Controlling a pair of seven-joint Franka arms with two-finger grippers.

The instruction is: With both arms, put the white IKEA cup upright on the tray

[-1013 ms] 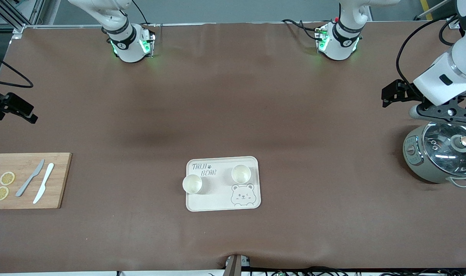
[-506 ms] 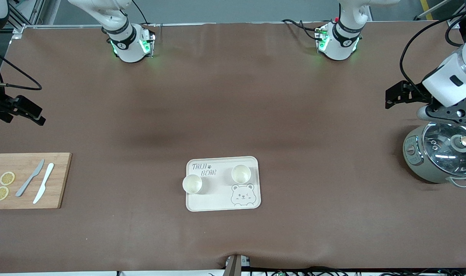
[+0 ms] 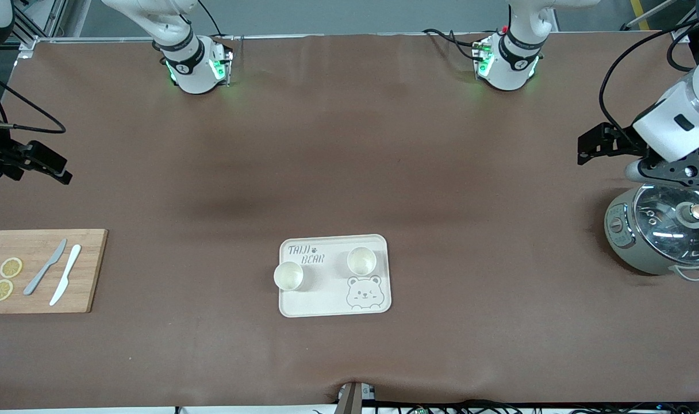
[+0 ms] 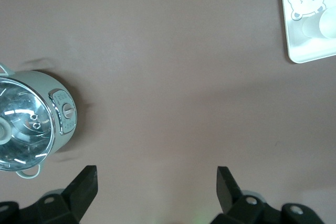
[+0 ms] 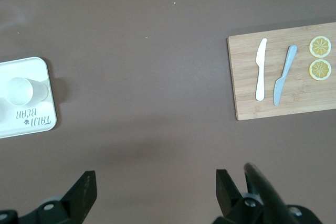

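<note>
Two white cups (image 3: 288,276) (image 3: 361,260) are seen upright on the tray (image 3: 326,302), one at its nine o'clock rim, one near centre. The left gripper (image 4: 156,179), fingers apart and empty, hangs by the pot (image 3: 660,230); the right gripper (image 5: 152,182), likewise spread, is held high near the cutting board (image 3: 39,270). Retreat is best kept high, wide of the tray.

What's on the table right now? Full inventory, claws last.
tray: 1, cream, bear drawing, table middle.
cups: 2, white, upright on the tray; one at its rim toward the right arm's end.
cutting board: 1, wood, right arm's end.
knives: 2, grey and white, on the board.
lemon slices: 2, yellow, on the board.
pot: 1, grey-green, glass lid, left arm's end.
left claw: black, open, empty, above the table beside the pot.
right claw: black, open, empty, above the table near the board.
</note>
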